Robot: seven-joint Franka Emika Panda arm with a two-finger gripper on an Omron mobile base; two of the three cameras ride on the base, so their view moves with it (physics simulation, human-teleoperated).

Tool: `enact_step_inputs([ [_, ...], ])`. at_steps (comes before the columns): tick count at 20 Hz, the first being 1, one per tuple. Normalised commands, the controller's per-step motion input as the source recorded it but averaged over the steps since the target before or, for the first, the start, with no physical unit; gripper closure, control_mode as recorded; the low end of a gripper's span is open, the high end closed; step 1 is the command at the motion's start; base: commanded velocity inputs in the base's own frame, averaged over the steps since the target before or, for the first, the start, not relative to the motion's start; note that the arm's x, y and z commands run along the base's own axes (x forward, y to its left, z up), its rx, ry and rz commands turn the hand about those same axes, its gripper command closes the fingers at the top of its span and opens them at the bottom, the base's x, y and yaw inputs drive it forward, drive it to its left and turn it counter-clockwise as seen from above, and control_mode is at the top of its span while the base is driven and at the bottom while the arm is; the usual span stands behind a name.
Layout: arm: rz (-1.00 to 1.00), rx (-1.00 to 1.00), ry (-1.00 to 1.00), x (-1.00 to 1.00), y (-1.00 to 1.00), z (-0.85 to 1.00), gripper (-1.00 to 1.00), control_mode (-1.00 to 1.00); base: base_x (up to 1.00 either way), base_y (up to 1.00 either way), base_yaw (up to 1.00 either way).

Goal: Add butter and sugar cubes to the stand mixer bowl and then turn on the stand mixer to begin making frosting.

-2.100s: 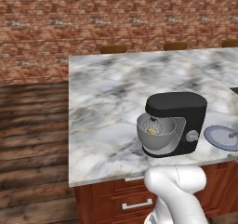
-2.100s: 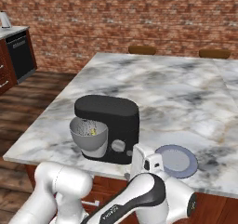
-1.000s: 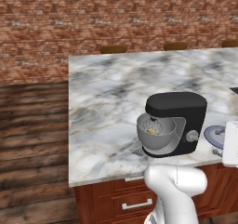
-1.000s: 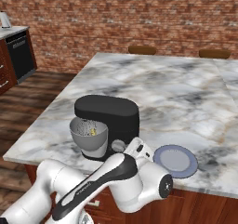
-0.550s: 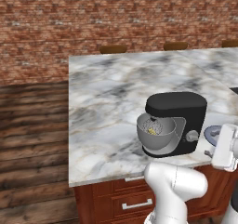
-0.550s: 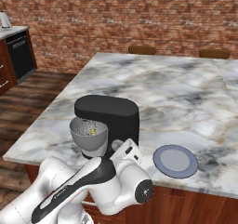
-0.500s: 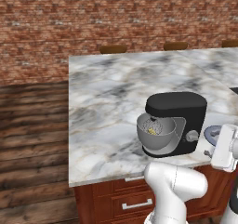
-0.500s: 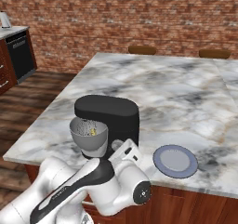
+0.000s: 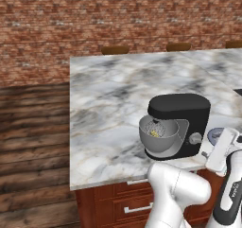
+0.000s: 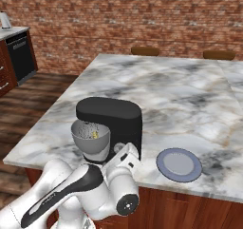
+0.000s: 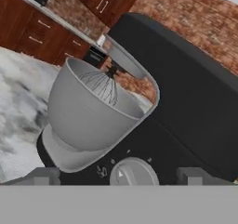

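The black stand mixer (image 10: 111,121) stands near the front edge of the marble counter, its wire whisk (image 11: 104,86) hanging into the grey stand mixer bowl (image 11: 88,111). A small yellow piece, the butter (image 9: 154,133), lies inside the bowl. I cannot make out the sugar cubes in it. My gripper (image 11: 120,176) is open and empty, low at the mixer's base, with the silver knob (image 11: 132,172) right between its two fingertips (image 11: 44,175). In the right base view the white hand (image 10: 125,160) sits against the mixer's front right side.
A flat blue-grey plate (image 10: 179,164) lies on the counter (image 10: 190,104) right of the mixer, close to the hand. Wooden drawers (image 9: 137,206) run under the counter's front edge. Chair backs (image 10: 144,51) stand at the far side.
The hand has swung in from the right, past the plate, to the mixer's knob side. Its jaws have stayed open. The mixer and bowl have not moved.
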Motion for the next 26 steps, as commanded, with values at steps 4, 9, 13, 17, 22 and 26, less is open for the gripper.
enact_step_inputs([
  [4, -0.09, -0.11, -0.04, 0.42, -0.03, -0.12, -1.0, -1.0, 0.0, 0.0, 0.0],
  [9, -0.02, -0.11, 0.0, 0.31, -0.27, -0.39, -1.0, -1.0, 0.0, 0.0, 0.0],
  [13, 0.0, -0.07, -0.08, 0.22, -0.13, -0.06, -1.0, -1.0, 0.0, 0.0, 0.0],
  [17, 0.0, -0.06, -0.19, -0.02, 0.1, 0.18, -1.0, -1.0, 0.0, 0.0, 0.0],
  [22, -0.03, -0.12, -0.11, 0.02, 0.33, 0.08, -1.0, -1.0, 0.0, 0.0, 0.0],
  [26, -0.08, -0.17, 0.0, 0.26, 0.42, -0.01, -1.0, -1.0, 0.0, 0.0, 0.0],
])
